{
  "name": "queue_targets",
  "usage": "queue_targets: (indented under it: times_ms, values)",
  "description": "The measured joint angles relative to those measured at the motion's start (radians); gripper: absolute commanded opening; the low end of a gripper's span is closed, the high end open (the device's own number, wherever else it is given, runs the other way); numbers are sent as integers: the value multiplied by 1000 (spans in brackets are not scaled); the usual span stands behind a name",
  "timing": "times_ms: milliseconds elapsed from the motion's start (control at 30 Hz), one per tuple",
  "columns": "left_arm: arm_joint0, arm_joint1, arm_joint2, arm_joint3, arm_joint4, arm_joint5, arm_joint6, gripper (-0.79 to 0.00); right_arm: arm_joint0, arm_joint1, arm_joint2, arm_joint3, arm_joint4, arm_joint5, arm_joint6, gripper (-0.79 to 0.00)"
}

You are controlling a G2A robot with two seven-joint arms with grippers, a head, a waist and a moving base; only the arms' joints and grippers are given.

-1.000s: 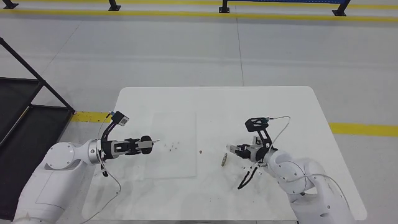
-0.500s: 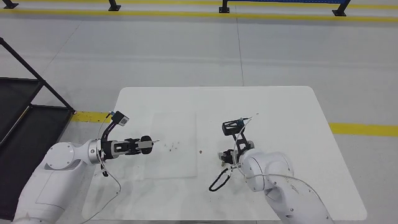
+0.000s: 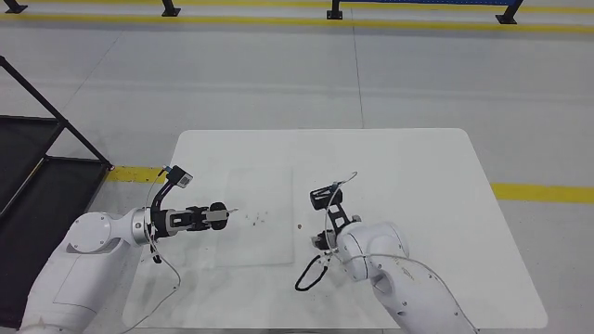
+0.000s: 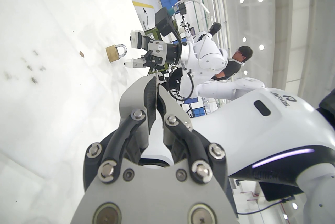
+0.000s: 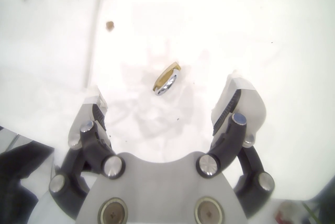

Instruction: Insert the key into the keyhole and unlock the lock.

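Note:
A small brass padlock (image 5: 166, 76) with a silver shackle lies on the white table (image 3: 418, 167), also seen from the left wrist as the padlock (image 4: 115, 52). My right gripper (image 5: 164, 87) is open, low over the table, with the padlock lying loose between its fingertips and touching neither. In the top view the right gripper (image 3: 323, 238) and its wrist cover the padlock. My left gripper (image 4: 156, 83) hovers over the table's left part, shut on the key (image 4: 156, 76), a thin sliver poking from the fingertips. From above, the left gripper (image 3: 218, 214) points right, toward the padlock.
A clear thin mat (image 3: 260, 241) with several dark marks (image 3: 260, 215) lies between the arms. A small brown speck (image 3: 299, 226) sits just past its right edge. A black rack (image 3: 37, 186) stands off the table's left side. The table's right half holds open room.
The right arm has swung left across the table and now hangs over the padlock, hiding it from above. The left arm and key have stayed still.

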Motion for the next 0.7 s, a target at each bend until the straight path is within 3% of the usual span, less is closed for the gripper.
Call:
queue_targets:
  times_ms: [200, 300, 400, 700]
  values:
    - [0, 0, 0, 0, 0, 0, 0, -785, 14, -38, 0, 78, -2, -14, 14, 0]
    - [0, 0, 0, 0, 0, 0, 0, -785, 16, -53, 7, 103, -2, -19, 19, -142]
    - [0, 0, 0, 0, 0, 0, 0, -785, 13, -66, 20, 119, 1, -26, 26, -400]
    - [0, 0, 0, 0, 0, 0, 0, -785, 7, -94, 69, 154, -25, -37, 37, -437]
